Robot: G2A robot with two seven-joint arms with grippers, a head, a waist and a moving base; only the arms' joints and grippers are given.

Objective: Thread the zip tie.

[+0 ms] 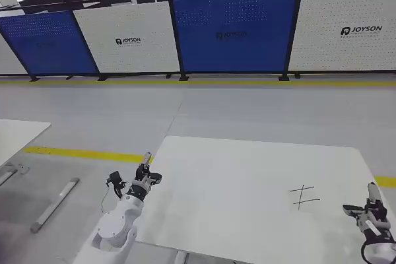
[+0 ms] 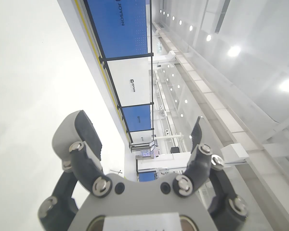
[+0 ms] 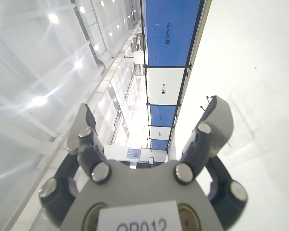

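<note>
Flanking table (image 1: 237, 191): left hand (image 2: 142, 126), right hand (image 3: 150, 108), both spread apart; zip ties (image 1: 303, 196) near right.

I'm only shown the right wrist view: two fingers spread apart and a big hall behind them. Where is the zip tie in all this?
Observer: The top view shows black zip ties lying crossed on the white table, nearer the right gripper.
Visitor: Where is the other arm?
Observer: The left gripper is at the opposite edge of the table, well away from the ties.
Visitor: Is it holding anything?
Observer: No. Its own wrist view shows its fingers open with nothing between them.
</note>
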